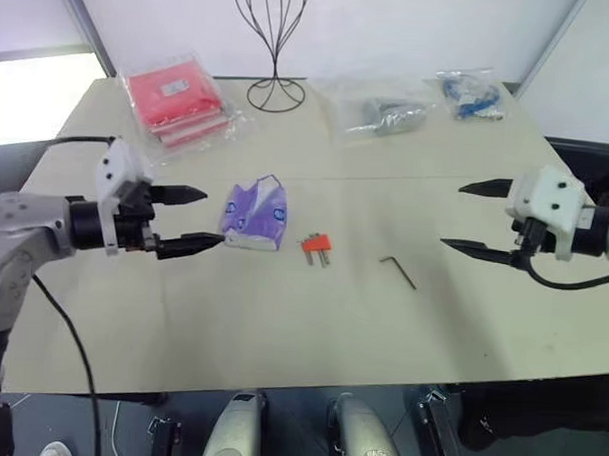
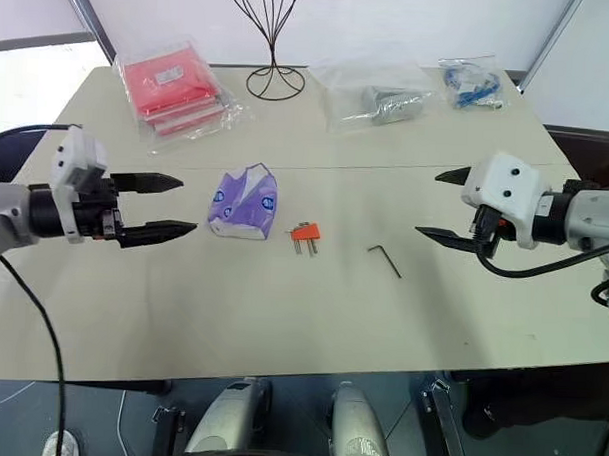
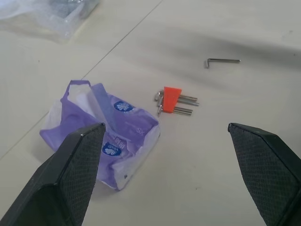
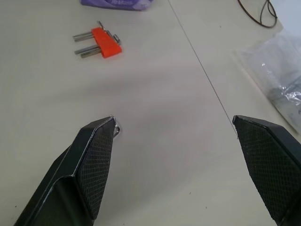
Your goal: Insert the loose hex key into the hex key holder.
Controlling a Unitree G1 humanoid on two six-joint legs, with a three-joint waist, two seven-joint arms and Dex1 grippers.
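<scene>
A: Where is the key (image 1: 397,271) lying now?

B: It is lying flat on the bench (image 1: 281,317), right of the middle, touching nothing. The holder (image 1: 317,244) is lying to its left, near but apart, with short silver keys sticking out of the orange block.

A: And the pincers, what are they doing?

B: The left pincer (image 1: 189,220) is hanging over the left side of the bench with its fingers wide apart, holding nothing. It is pointing toward the purple packet (image 1: 254,215), which is lying just left of the holder. The right pincer (image 1: 469,218) is hanging over the right side, also spread wide and empty, pointing toward the key.

A: Are there any bags or containers?

B: Yes, along the far edge. At the far left a clear bag is holding flat red packets (image 1: 179,99), stacked. Near the far middle a clear bag (image 1: 381,109) is holding something grey; I cannot tell what it is. At the far right a smaller clear bag is holding blue things (image 1: 471,94), too small to name. A black wire stand (image 1: 277,47) is standing upright between the red packets and the grey bag.
</scene>
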